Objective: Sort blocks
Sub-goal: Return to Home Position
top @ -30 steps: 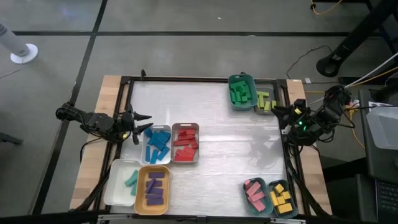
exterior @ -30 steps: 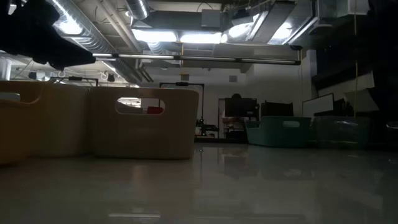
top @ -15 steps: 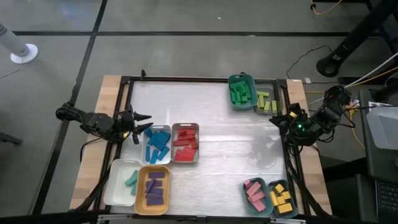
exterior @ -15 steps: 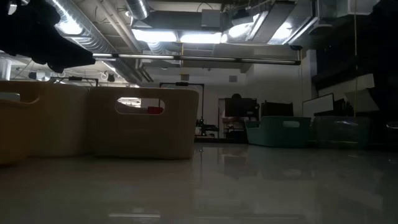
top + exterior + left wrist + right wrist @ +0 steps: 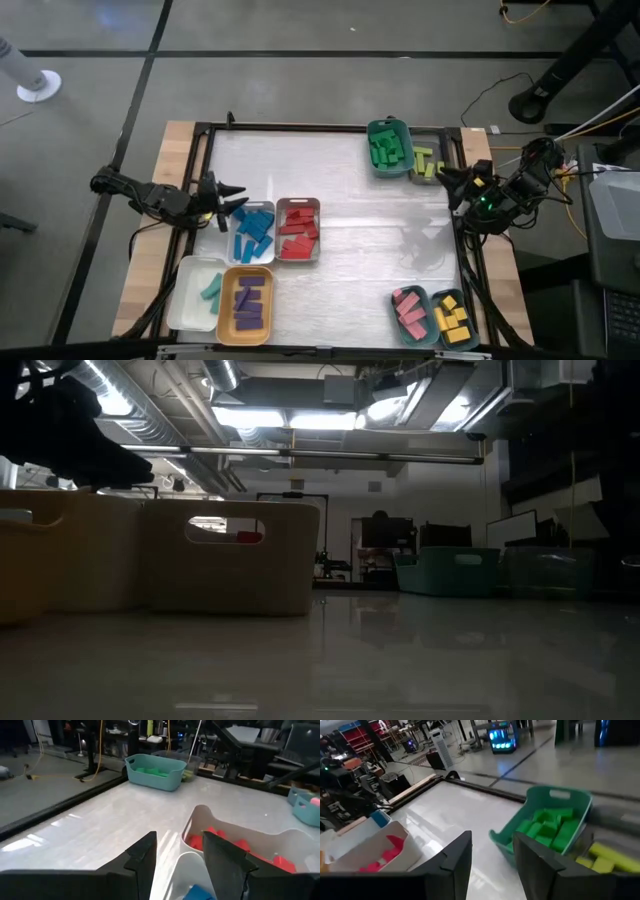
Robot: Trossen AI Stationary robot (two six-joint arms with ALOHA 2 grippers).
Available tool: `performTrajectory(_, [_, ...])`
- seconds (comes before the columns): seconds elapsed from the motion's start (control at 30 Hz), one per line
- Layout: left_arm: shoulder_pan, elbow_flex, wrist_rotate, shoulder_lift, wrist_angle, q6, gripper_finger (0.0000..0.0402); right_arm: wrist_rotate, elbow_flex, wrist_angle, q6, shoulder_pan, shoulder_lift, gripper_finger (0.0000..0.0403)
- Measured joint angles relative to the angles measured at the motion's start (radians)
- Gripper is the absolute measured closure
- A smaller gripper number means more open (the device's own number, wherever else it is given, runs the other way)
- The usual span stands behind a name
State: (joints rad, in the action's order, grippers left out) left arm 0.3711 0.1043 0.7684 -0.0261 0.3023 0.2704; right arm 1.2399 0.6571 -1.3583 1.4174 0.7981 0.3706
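The blocks lie sorted by colour in trays: blue point(image 5: 253, 229), red point(image 5: 298, 231), purple point(image 5: 247, 303), one teal point(image 5: 212, 290), green point(image 5: 387, 148), lime point(image 5: 428, 162), pink point(image 5: 407, 309), yellow point(image 5: 453, 318). My left gripper point(image 5: 232, 197) hovers open at the table's left edge, beside the blue tray's far left corner, nothing between its fingers point(image 5: 142, 857). My right gripper point(image 5: 446, 180) hovers open at the right edge, just near of the lime tray, its fingers point(image 5: 455, 855) empty; its view shows the green blocks point(image 5: 547, 826).
The trays stand in three groups: near left, far right and near right. A bare stretch of tabletop point(image 5: 370, 240) lies between them. A black frame point(image 5: 300, 127) runs round the table. In the low view the near-left trays point(image 5: 230, 560) stand as a wall at the left.
My left wrist has rolled a little about the line its fingers point along, and my left gripper hangs slightly lower in the low view. Neither gripper has opened or shut. The blocks and trays have kept their places.
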Motion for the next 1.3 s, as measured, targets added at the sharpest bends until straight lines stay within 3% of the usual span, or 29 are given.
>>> performTrajectory(0.73, [-0.021, -0.001, 0.0, 0.0, 0.003, -0.096, 0.0254, 0.052, -0.041, 0.055, -0.07, 0.0, 0.0, 0.0258])
performTrajectory(0.9, [-0.021, -0.001, 0.0, 0.0, 0.003, -0.096, 0.0254, 0.047, -0.151, 0.242, -0.061, 0.0, 0.0, 0.0258])
performTrajectory(1.03, [-0.021, -0.001, 0.0, 0.0, 0.003, -0.096, 0.0254, -0.018, -0.253, 0.443, -0.071, 0.0, 0.0, 0.0258])
performTrajectory(1.3, [-0.021, -0.002, 0.0, 0.0, 0.003, -0.095, 0.0254, -0.154, -0.427, 0.924, -0.389, -0.001, 0.0, 0.0258])
